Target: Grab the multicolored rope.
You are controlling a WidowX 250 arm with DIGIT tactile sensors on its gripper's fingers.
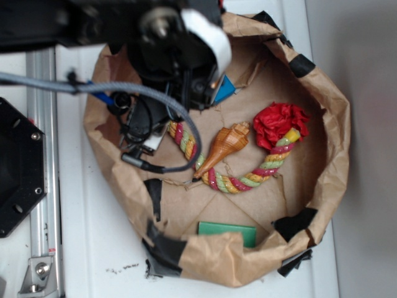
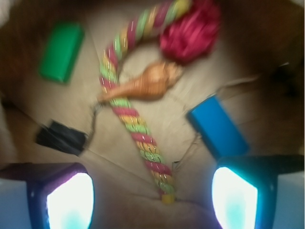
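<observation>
Paper basin point(image 1: 322, 124): unlabelled multicolored rope point(image 2: 128, 114).

Multicolored rope point(image 1: 239, 180) point(image 2: 136, 121) lies curved, red-pink, yellow and green strands twisted.

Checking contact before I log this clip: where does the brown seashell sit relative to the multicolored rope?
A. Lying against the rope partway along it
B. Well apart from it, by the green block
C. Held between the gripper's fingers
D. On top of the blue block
A: the seashell lies with its pointed end against the multicolored rope partway along; the gripper is open above the rope's near end, holding nothing.
</observation>
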